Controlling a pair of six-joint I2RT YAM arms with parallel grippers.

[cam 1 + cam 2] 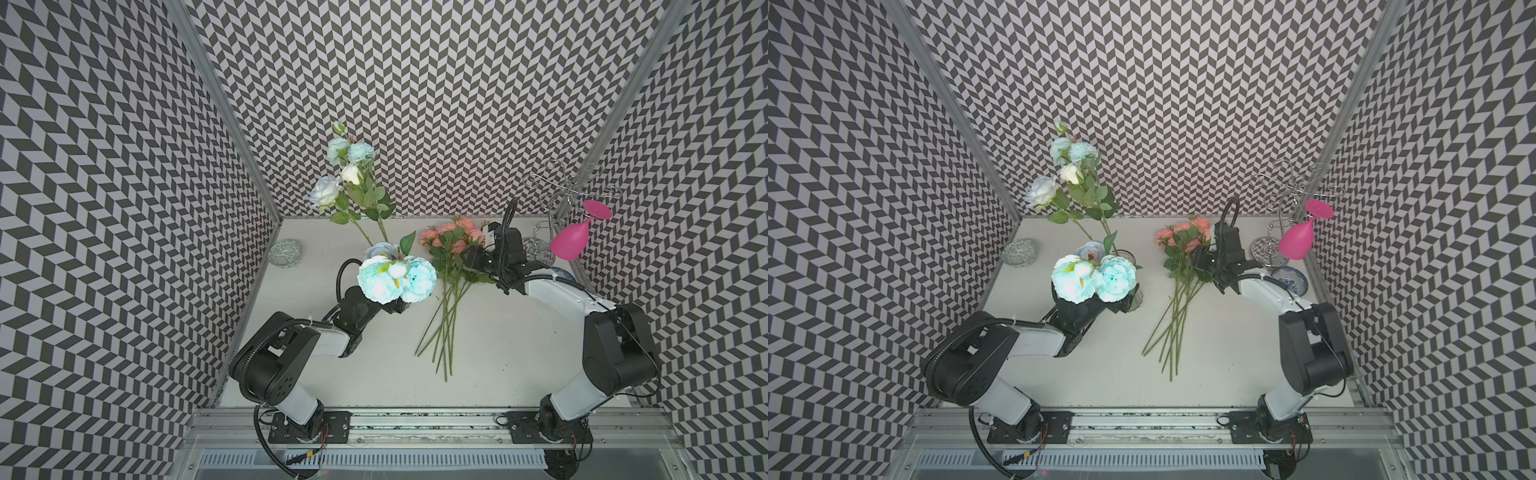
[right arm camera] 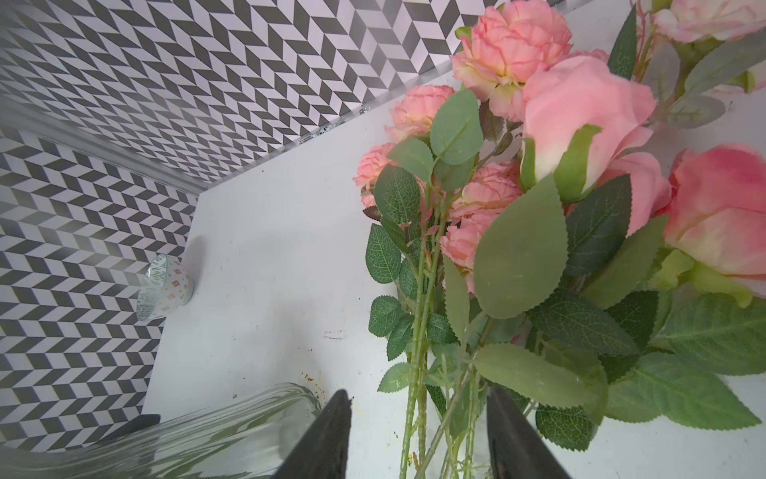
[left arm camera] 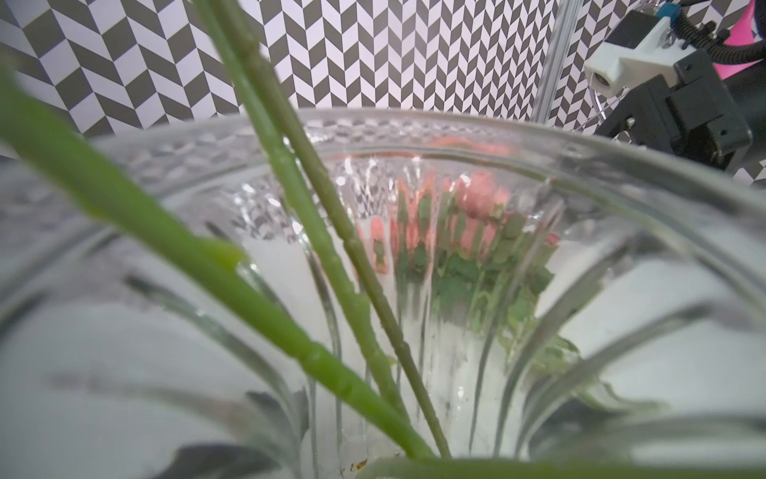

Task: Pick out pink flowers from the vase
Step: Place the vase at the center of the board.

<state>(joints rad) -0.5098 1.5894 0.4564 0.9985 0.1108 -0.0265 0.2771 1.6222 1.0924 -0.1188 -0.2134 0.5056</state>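
Right wrist view: we find the right gripper point(image 2: 416, 392) jaws apart astride the pink flowers point(image 2: 580, 103) beside the vase point(image 2: 207, 427); left gripper point(image 1: 395, 306) jaws, we cannot tell.

The vase point(image 3: 663, 232) is glossy ribbed glass; the pink flowers point(image 2: 580, 108) look like matt cloth; the bench point(image 1: 498, 353) is smooth and matt.

Pink flowers point(image 1: 452, 237): several artificial stems w/ salmon-pink ruffled blooms & green leaves, bunched and lying on the table point(image 1: 507, 357), right of centre. Blooms point to the far side; the long green stems fan out toward the near edge. All are out of the vase. Vase point(image 1: 1126, 257): small, clear ribbed glass w/ flared rim, upright, left of centre, close beside the bunch. 3 green stems point(image 3: 315, 232) lean inside it.
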